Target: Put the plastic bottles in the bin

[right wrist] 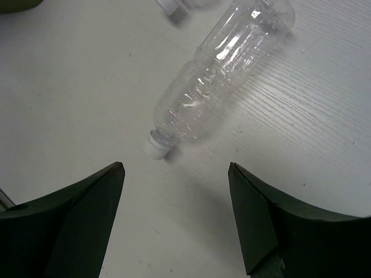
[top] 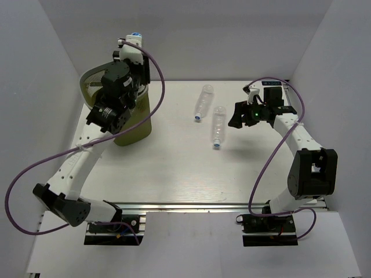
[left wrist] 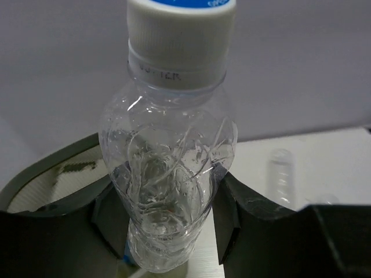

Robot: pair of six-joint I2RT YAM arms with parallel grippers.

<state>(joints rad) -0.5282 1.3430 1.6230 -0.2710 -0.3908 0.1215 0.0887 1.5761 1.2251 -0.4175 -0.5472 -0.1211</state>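
Note:
My left gripper point(top: 130, 51) point(left wrist: 168, 217) is shut on a clear crinkled plastic bottle point(left wrist: 168, 168) with a white and blue cap point(top: 135, 37), held upright above the olive-green mesh bin point(top: 134, 123). The bin's rim point(left wrist: 52, 168) shows below the bottle. Two more clear bottles lie on the table, one at the back point(top: 203, 102) and one nearer point(top: 218, 126). My right gripper point(top: 236, 116) point(right wrist: 177, 174) stands open just right of the nearer bottle point(right wrist: 223, 75), whose white cap point(right wrist: 156, 146) points towards the gap between the fingers. Nothing is between them.
White walls close in the table on the left, back and right. A purple cable point(top: 155, 66) loops from the left arm beside the bin. The back bottle's cap point(right wrist: 170, 6) and a corner of the bin point(right wrist: 17, 4) show at the top of the right wrist view.

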